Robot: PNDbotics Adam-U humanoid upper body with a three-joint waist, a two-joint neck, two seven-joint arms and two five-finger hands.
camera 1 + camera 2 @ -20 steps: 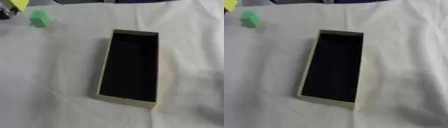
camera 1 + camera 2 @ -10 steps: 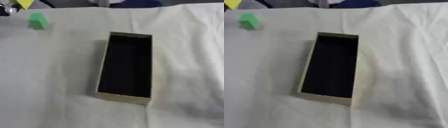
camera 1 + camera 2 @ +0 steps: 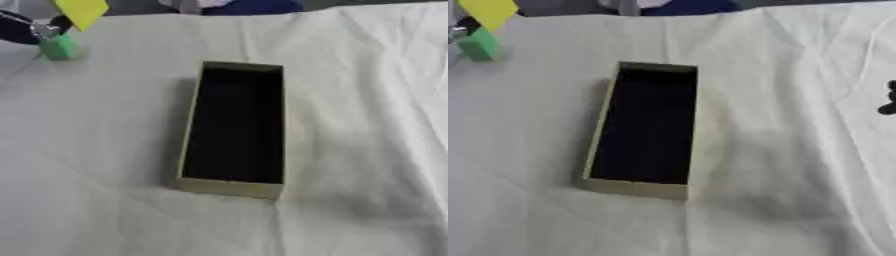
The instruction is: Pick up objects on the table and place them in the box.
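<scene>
The long cream cardboard box (image 3: 234, 188) with a dark inside holds nothing and lies on the desk's wrinkled white cloth (image 3: 367, 125). Far up-left of the box, the left hand (image 3: 31, 29) is by a small green block (image 3: 59, 48), a yellow piece just above; its grip cannot be told. Right of the box, a dark bit of the right hand (image 3: 888, 98) shows at the edge, state unclear.

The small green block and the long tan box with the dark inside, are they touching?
Apart. The left eye view shows the green block far left, with bare white cloth between it and the box.

Wrinkled white tablecloth (image 3: 367, 100) across the table, dim, perhaps grey floor beyond
</scene>
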